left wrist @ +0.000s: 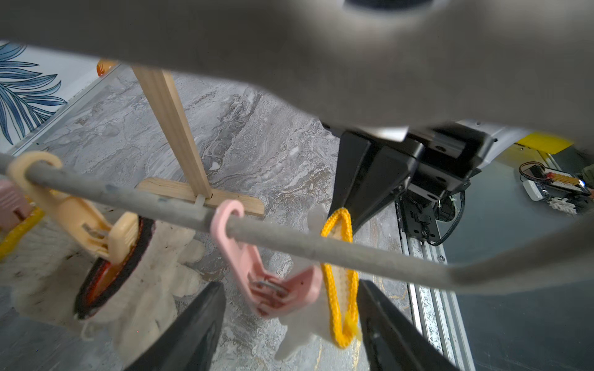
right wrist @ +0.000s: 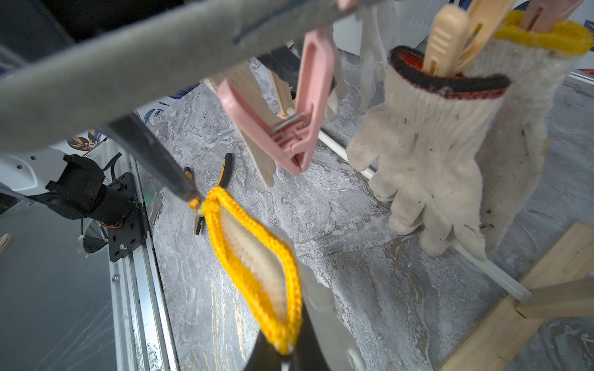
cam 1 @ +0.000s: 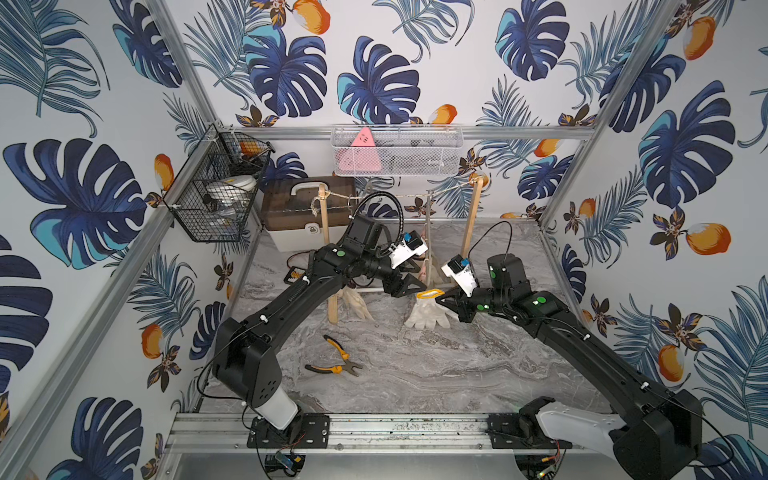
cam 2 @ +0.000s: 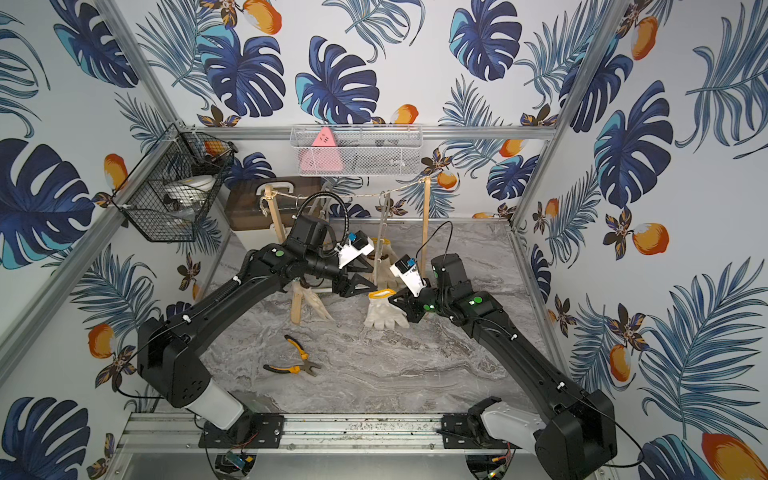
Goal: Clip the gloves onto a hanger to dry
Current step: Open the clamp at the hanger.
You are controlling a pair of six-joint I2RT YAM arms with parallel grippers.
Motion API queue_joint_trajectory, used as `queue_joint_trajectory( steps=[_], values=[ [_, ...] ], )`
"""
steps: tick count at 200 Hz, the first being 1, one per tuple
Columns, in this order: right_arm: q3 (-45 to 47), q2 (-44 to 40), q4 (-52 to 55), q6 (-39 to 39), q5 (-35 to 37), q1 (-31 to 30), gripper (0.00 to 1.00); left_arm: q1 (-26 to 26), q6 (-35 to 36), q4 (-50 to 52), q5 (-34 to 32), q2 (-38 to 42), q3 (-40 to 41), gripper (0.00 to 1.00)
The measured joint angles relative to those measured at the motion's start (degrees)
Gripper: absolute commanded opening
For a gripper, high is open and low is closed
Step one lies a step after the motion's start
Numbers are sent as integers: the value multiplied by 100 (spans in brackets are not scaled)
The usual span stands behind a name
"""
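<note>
A cream glove with a yellow cuff [cam 1: 428, 316] [cam 2: 384, 316] hangs with its fingers down toward the marble table. My right gripper [right wrist: 286, 350] [cam 1: 442, 299] is shut on one end of that cuff [right wrist: 254, 257]. My left gripper [left wrist: 289, 321] [cam 1: 417, 286] stands open; a pink clip [left wrist: 279, 289] and the yellow cuff [left wrist: 340, 289] lie between its fingers. The pink clip [right wrist: 289, 128] hangs from the grey hanger bar [left wrist: 289, 237] [right wrist: 128, 64], just above the cuff, gripping nothing. Beside it a cream clip [right wrist: 443, 41] holds a glove with a red-black cuff [right wrist: 434, 144]. Another yellow-cuffed glove [right wrist: 530, 96] hangs behind.
One pair of orange-handled pliers [cam 1: 336, 357] lies on the table in front. Wooden stand posts [cam 1: 332, 299] [cam 1: 471, 224] carry a rope. A further glove [cam 1: 357, 307] hangs by the left post. A toolbox [cam 1: 307, 212], a black wire basket [cam 1: 216, 199] and a white mesh basket [cam 1: 395, 149] sit at the back.
</note>
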State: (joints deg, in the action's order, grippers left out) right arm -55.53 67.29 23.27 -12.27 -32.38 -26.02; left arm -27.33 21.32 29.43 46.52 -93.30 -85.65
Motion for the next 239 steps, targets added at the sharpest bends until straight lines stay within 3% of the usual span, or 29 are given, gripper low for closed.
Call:
queue_joint_trajectory(
  steps=[36,76,144,198,239],
  values=[
    [-31,42,9,-50,-2,11,0,0,-79,-186,212,-107,-101,63],
    [-42,85,9,-63,-4,15,0,0,-188,-275,339,-177,-164,38],
    [-9,249,-44,-61,-133,15,0,9,-341,-535,463,-199,-120,17],
    [-9,459,-151,-33,-247,15,0,15,-516,-876,492,-118,109,9],
    [-101,520,-302,4,-245,15,0,20,-629,-970,535,-114,157,9]
  ],
)
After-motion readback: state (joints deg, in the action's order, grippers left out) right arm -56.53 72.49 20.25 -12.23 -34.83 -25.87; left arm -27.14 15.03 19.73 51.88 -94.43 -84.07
